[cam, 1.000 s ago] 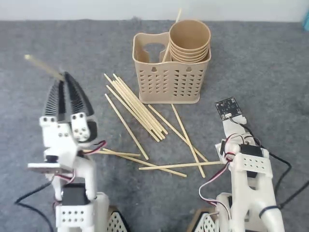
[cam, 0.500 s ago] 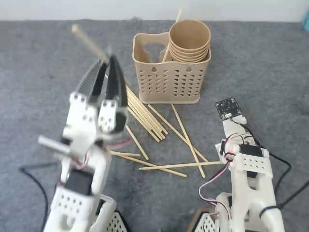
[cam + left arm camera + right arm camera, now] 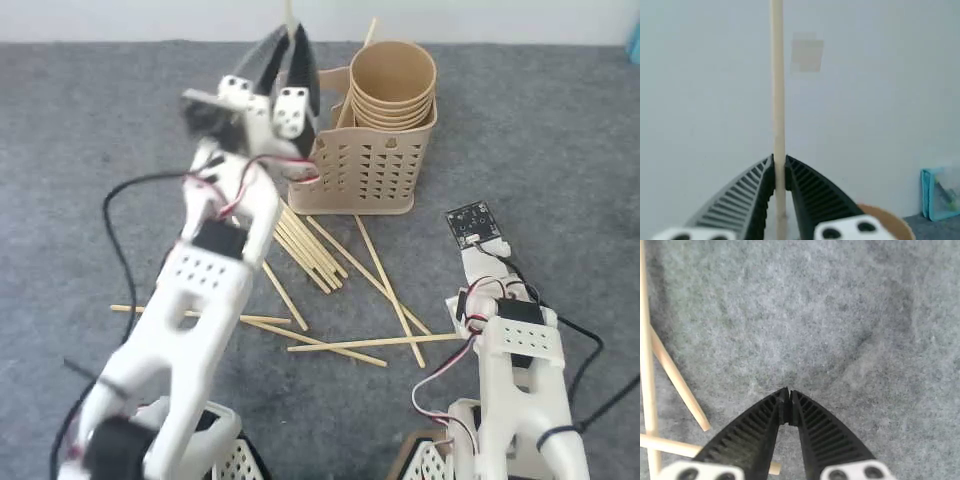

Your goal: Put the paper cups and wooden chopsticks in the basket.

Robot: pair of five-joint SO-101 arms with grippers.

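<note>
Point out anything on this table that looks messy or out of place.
Loose chopsticks lie scattered on the grey mat in front of the basket, crossing at odd angles rather than sitting inside it. The stacked cups sit tidily in the basket. The left gripper holds one chopstick upright.

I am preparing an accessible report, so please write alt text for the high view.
The left hand grips one wooden chopstick at the left end of the beige basket, where a stack of paper cups already sits. More chopsticks lie scattered on the grey surface in front of the basket, and the right arm stands apart.
</note>
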